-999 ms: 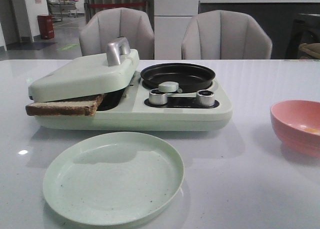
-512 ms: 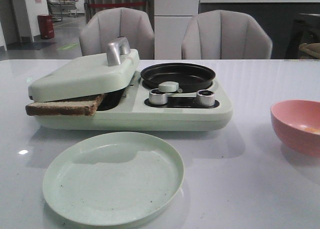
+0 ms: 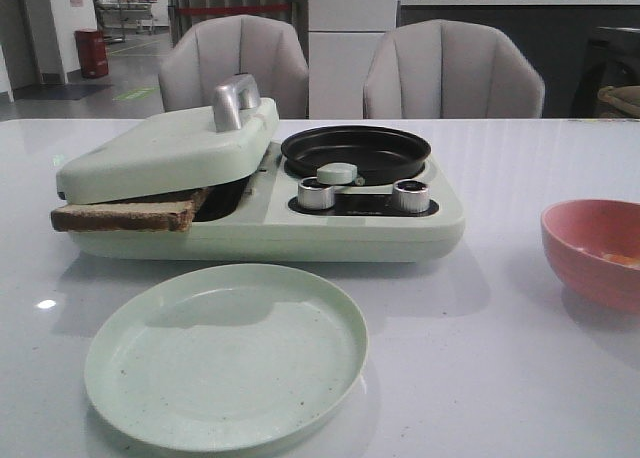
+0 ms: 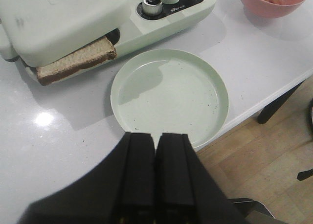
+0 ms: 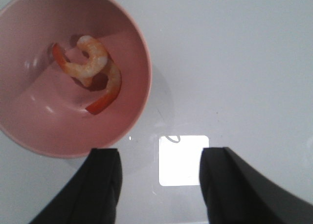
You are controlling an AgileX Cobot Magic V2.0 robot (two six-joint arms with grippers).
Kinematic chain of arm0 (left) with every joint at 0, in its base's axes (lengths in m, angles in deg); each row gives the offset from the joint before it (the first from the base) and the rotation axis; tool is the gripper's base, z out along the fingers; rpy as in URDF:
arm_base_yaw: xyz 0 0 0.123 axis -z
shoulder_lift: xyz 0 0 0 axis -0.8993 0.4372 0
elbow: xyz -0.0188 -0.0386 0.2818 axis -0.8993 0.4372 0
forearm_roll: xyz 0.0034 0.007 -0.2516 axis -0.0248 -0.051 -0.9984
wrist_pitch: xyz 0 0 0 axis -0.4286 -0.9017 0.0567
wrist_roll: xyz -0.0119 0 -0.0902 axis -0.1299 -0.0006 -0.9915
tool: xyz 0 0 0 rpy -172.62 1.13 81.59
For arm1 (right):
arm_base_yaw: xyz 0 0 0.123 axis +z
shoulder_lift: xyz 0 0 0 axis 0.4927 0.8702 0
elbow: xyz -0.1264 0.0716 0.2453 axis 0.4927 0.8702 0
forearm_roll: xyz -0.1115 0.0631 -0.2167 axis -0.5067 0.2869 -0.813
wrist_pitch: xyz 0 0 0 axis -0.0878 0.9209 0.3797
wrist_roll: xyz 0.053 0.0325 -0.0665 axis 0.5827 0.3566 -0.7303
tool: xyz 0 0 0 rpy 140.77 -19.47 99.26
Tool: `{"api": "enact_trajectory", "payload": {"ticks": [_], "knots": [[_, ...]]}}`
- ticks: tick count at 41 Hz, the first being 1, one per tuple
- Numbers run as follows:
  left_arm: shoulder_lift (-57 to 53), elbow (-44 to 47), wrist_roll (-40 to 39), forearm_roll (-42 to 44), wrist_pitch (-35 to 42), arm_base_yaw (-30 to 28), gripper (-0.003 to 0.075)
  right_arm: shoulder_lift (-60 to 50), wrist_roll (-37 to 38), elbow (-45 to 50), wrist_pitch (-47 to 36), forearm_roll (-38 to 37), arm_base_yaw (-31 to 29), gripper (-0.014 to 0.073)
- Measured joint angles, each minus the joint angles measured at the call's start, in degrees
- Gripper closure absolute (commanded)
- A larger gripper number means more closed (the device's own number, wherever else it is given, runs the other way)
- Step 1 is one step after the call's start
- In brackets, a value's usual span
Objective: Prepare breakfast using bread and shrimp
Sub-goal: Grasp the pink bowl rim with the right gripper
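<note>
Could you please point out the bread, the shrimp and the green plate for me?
bread (image 3: 125,214), front view, on its brown crust edge.
shrimp (image 5: 90,62), right wrist view, on the pale curled body.
green plate (image 3: 225,353), front view, on its bare middle.

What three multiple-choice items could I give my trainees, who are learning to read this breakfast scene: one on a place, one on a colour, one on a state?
1. Where is the shrimp?
A. on the green plate
B. in the pink bowl
C. in the black pan

2. What colour is the plate?
A. pale green
B. pink
C. black

3. How do the grippers stand?
A. both shut
B. left open, right shut
C. left shut, right open

Answers:
1 B: the right wrist view shows the curled pieces lying in the pink bowl.
2 A: it matches the breakfast maker behind it.
3 C: the left gripper has its fingers pressed together; the right gripper has a wide gap.
</note>
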Motion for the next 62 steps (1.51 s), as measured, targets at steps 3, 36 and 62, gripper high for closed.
{"api": "enact_trajectory", "payload": {"ticks": [3, 36, 62], "knots": [[0.0, 0.0, 0.0, 0.0, 0.0, 0.0, 0.0619, 3.2, -0.3, -1.3, -0.7, 0.4, 0.0, 0.0153], [0.0, 0.0, 0.0, 0.0, 0.0, 0.0, 0.0619, 24.1, -2.4, -11.5, -4.3, 2.5, 0.0, 0.0405], [0.0, 0.0, 0.0, 0.0, 0.0, 0.0, 0.0619, 18.2, -4.2, -15.5, -3.0, 1.5, 2.1, 0.0547]]}}
